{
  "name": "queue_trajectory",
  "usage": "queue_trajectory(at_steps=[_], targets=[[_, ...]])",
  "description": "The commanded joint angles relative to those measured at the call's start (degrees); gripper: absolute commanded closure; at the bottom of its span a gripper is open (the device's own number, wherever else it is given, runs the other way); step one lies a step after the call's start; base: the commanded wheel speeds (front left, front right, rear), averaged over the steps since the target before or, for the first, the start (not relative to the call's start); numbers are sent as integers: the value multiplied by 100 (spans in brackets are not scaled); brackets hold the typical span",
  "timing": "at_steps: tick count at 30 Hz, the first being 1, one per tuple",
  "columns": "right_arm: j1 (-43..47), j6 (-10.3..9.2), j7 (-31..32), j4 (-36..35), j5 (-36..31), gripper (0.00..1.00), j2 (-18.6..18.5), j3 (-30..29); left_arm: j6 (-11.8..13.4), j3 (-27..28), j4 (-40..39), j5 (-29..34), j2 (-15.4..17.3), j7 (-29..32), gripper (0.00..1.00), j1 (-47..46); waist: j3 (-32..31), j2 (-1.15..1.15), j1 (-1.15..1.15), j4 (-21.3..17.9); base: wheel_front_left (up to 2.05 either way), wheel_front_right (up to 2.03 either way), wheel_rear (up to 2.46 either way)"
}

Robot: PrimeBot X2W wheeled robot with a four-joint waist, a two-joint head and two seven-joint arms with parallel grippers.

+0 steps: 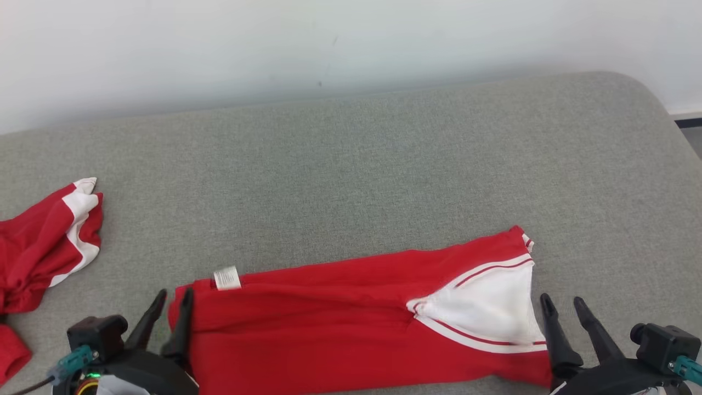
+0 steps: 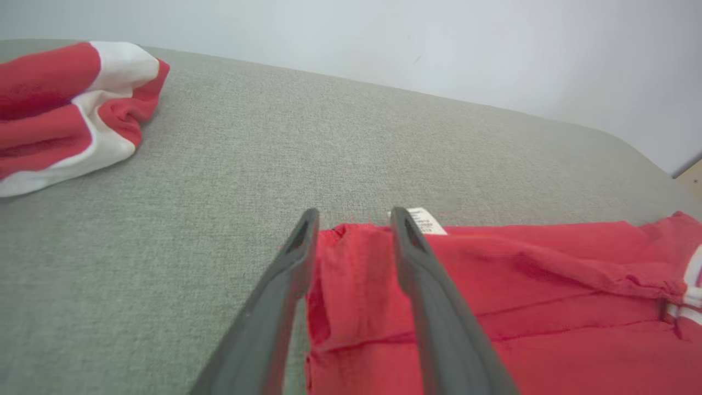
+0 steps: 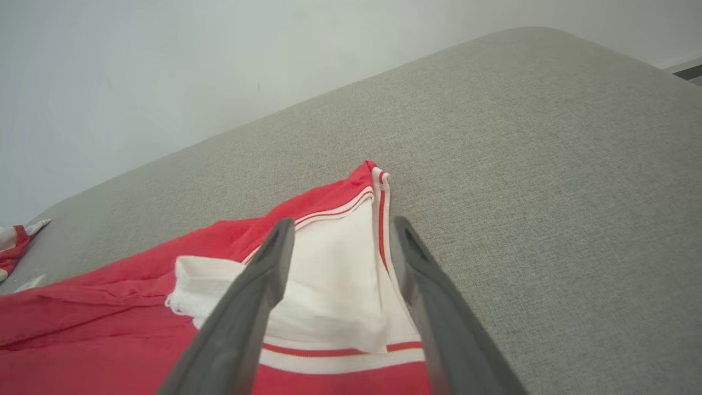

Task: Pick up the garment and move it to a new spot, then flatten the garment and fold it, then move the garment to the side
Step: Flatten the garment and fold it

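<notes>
**A:** Start with the head view. Is there any writing?

**B:** Only a small white label at the far left corner of the garment, and its print is too small to read. The garment is red and folded into a long band across the near side of the grey desk. At its right end is a white panel edged with thin red stripes.

**A:** And the fingers?

**B:** The left fingers stand a little apart at the garment's left end. The right fingers stand apart just beside its right end. A second garment, also red and white, lies crumpled at the desk's left edge, well apart from the first.

**A:** What about the left wrist view?

**B:** The label shows behind one fingertip, with dark lines of print I can't read. The left fingers are spread over the garment's softly creased corner, and red cloth shows between them.

**A:** And the right wrist view?

**B:** The right fingers are parted above the white panel. A red stripe runs along the panel's border, and the garment's corner points away towards the wall.
</notes>
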Motion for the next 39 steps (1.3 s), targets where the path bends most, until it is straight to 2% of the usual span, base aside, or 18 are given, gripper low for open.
queue_trajectory(at_steps=[1,4,11,15,20,22,31,39], targets=[[24,7,-14,23,16,0,29,-11,-41,104,44,133,-66,-16,0,159,-87,1,0,23,0,0,0],[18,7,40,78,58,0,10,-62,-95,467,47,316,-242,-16,0,343,-227,1,0,55,0,0,0],[-115,7,199,374,41,0,-361,-256,-112,1565,-348,1175,-680,-17,0,1084,-604,1,0,202,0,0,0],[-312,7,272,793,-54,0,-570,-285,-74,2017,-723,1925,-853,-17,0,1441,-688,1,0,301,0,0,0],[-574,7,227,1456,-243,0,-793,-191,-163,2564,-1100,2568,-1087,-17,0,1804,-745,1,0,475,0,0,0],[-634,7,219,1617,-272,0,-827,-168,-183,2675,-1139,2690,-1139,-17,0,1877,-753,1,0,501,0,0,0],[-1138,7,-11,3235,-451,0,-964,-103,-383,3324,-1309,3415,-1512,-17,0,2319,-800,1,0,758,0,0,0],[-1782,7,-127,4398,-527,0,-1017,257,-557,3570,-1278,3889,-1719,-17,0,2366,-750,1,0,841,0,0,0]])
